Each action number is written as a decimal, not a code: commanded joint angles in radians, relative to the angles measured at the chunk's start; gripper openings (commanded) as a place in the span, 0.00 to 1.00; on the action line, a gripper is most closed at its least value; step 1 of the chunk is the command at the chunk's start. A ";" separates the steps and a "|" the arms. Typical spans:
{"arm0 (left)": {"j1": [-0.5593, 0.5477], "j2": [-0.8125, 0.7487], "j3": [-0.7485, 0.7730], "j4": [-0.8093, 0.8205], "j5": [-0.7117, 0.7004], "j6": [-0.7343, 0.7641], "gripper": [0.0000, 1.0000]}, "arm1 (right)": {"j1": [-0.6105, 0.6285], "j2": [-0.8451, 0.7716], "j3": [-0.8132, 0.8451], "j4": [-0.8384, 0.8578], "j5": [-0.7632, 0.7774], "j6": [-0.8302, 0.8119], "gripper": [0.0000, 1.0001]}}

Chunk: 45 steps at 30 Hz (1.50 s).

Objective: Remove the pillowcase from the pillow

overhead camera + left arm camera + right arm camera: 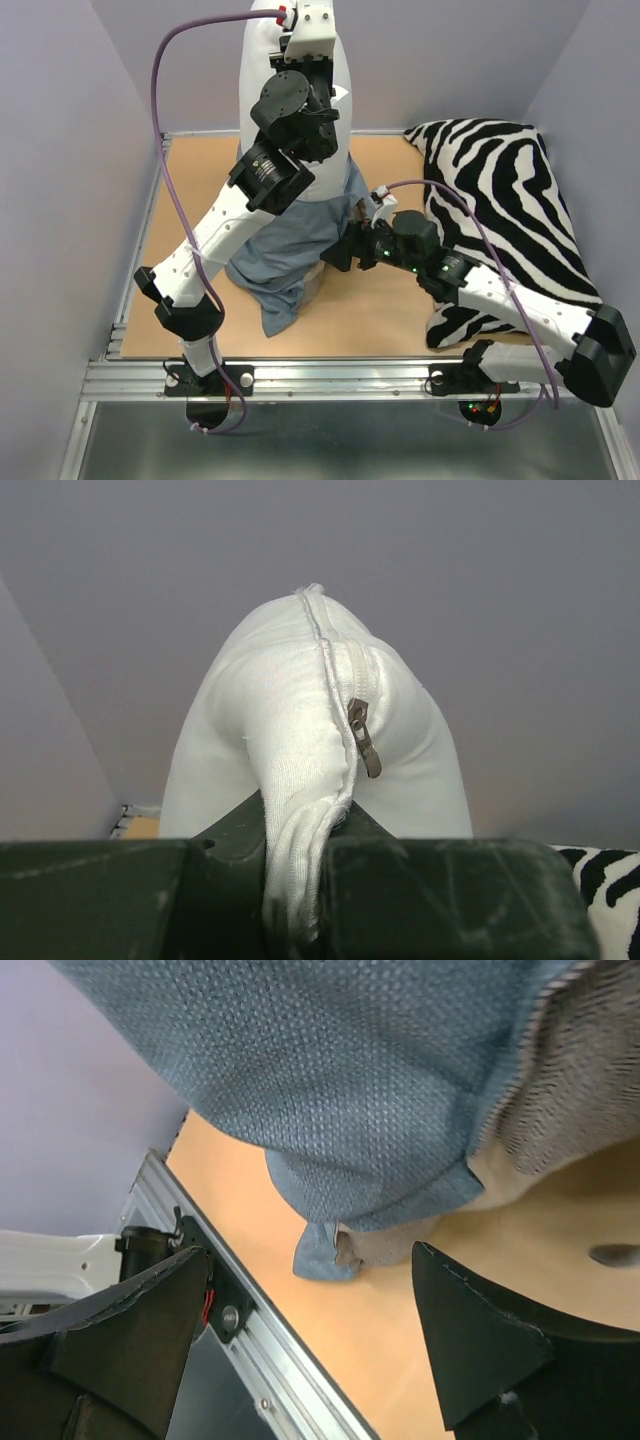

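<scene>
The white pillow (262, 90) is held upright, high over the table's back. My left gripper (303, 42) is at its top. In the left wrist view this gripper (300, 880) is shut on a bunched fold of the pillow (290, 720), beside a metal zipper pull (364, 740). The blue-grey pillowcase (285, 250) hangs round the pillow's lower end and sags onto the table. My right gripper (335, 256) is open just to the right of it. In the right wrist view the pillowcase (350, 1090) hangs above and beyond the open gripper (310, 1330), not touching it.
A black-and-white zebra-print cushion (500, 200) fills the table's right side, under my right arm. A metal rail (330, 375) runs along the near edge and shows in the right wrist view (240, 1340). Lilac walls close in on three sides.
</scene>
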 commanded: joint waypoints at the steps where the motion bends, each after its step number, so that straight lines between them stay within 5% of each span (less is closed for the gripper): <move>1: 0.006 -0.030 0.098 0.157 0.030 0.000 0.00 | 0.054 0.116 -0.021 0.208 0.106 0.051 0.88; 6: 0.006 -0.026 0.121 0.166 0.034 0.004 0.00 | 0.060 0.233 -0.011 0.308 0.202 0.077 0.85; 8: 0.006 -0.029 0.108 0.182 0.028 0.012 0.00 | 0.060 0.261 -0.005 0.363 0.177 0.097 0.62; 10: 0.006 -0.044 0.077 0.244 0.023 0.045 0.00 | 0.074 0.273 0.020 0.308 0.159 0.101 0.23; 14: 0.006 -0.064 0.086 0.375 0.028 0.130 0.00 | 0.089 0.269 -0.037 0.222 0.205 0.083 0.00; 20: 0.006 -0.101 0.137 0.516 0.071 0.222 0.00 | 0.089 0.157 -0.190 0.098 0.307 0.089 0.01; 27: 0.006 -0.150 0.144 0.656 0.071 0.368 0.00 | 0.086 0.054 -0.141 -0.150 0.482 0.069 0.01; 34: 0.013 -0.219 0.094 0.726 0.040 0.464 0.00 | -0.051 -0.058 -0.144 -0.253 0.437 0.054 0.01; 37: 0.003 -0.302 -0.110 0.734 -0.009 0.422 0.00 | -0.098 -0.106 -0.030 -0.301 0.412 0.014 0.01; 45: -0.040 -0.371 -0.338 0.755 -0.312 0.477 0.00 | -0.112 -0.008 0.465 -0.460 0.476 -0.113 0.00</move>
